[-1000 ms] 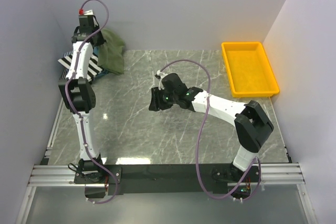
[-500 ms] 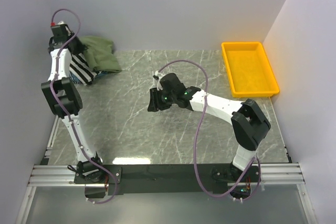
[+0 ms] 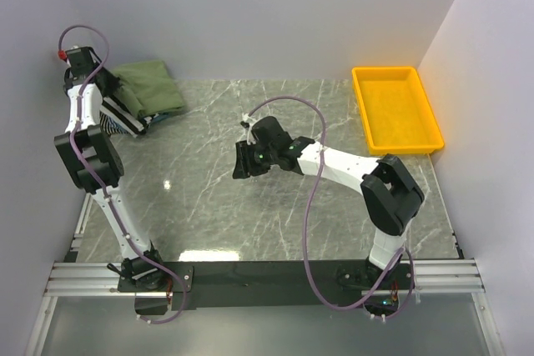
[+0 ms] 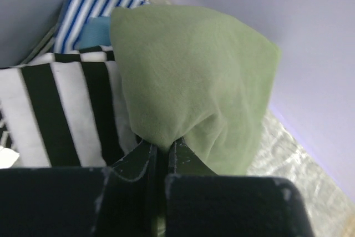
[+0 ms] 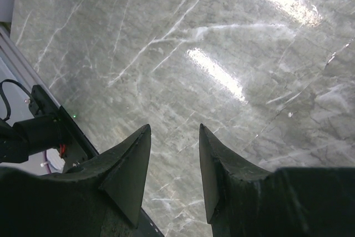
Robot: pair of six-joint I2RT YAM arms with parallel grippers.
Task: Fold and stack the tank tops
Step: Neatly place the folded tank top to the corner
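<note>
The olive-green tank top (image 3: 150, 86) lies folded at the table's far left corner, on top of the black-and-white striped one (image 3: 117, 117). In the left wrist view the green top (image 4: 194, 76) hangs over the striped one (image 4: 55, 109), with a bluish one (image 4: 91, 29) behind it. My left gripper (image 3: 107, 89) is shut on an edge of the green top (image 4: 162, 144). My right gripper (image 3: 240, 161) is open and empty above the bare middle of the table (image 5: 175, 129).
A yellow plastic tray (image 3: 394, 108) stands at the far right of the marble table (image 3: 275, 214). Grey walls close in the back and both sides. The left arm reaches up along the left wall.
My left gripper has swung left toward the corner, carrying the green tank top over onto the striped one. The right gripper has barely moved.
</note>
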